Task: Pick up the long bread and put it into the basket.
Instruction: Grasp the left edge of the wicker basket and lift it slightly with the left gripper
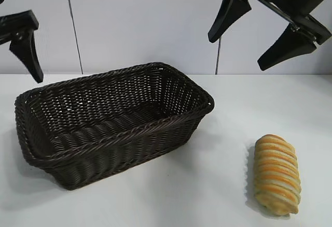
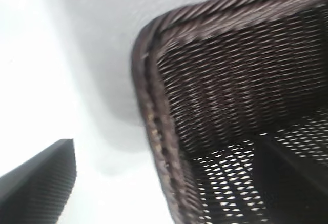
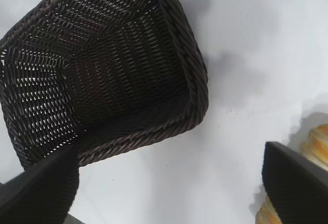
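Long bread (image 1: 277, 174) lies on the tabletop (image 1: 207, 185) well right of the basket (image 1: 116, 117), long axis pointing toward the camera, below the right gripper (image 1: 262, 32), fingers apart, empty; left gripper (image 1: 23, 45) poised over the basket's left rim, fingers unreadable.

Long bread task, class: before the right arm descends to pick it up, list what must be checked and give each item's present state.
1. Long bread lies free on the table, nothing covering it: ok.
2. Right gripper open, raised above the bread: ok.
3. Basket empty, ready to receive: ok.
4. Bread apart from basket, room to grasp: ok.
5. Left gripper raised over the basket's left rim, out of the path: ok.
6. Left gripper's opening: cannot tell.
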Motion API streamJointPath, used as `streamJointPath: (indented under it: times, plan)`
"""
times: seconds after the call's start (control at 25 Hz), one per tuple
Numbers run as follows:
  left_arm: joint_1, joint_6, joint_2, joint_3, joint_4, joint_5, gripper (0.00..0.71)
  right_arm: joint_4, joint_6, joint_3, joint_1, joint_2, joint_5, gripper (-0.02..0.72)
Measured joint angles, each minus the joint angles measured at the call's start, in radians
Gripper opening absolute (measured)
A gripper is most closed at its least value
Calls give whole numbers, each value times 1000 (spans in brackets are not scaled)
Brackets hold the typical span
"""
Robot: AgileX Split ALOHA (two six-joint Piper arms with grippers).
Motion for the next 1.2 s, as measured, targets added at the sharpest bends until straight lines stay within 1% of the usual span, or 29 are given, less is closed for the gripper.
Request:
streamJointPath:
  times: [0.24,0.52,0.76,0.88,0.92,0.96,1.04,1.12,1.2]
  plan:
    - [0,23,86,0,-25,-59,667,0,0,0,0,0,0,696]
    - [0,30,122,7,-36,-112,667,4,0,0,0,0,0,696]
    - [0,31,150,23,-42,-118,667,39,0,0,0,0,0,696]
    - [0,44,168,29,-71,-117,659,41,0,0,0,0,0,696]
    - [0,52,169,30,-83,-117,640,41,0,0,0,0,0,696]
    - [0,56,169,30,-95,-117,601,41,0,0,0,0,0,696]
    - [0,60,169,30,-113,-118,473,42,0,0,0,0,0,696]
    - [0,61,169,30,-122,-118,284,42,0,0,0,0,0,696]
    - [0,61,169,30,-138,-122,132,42,0,0,0,0,0,696]
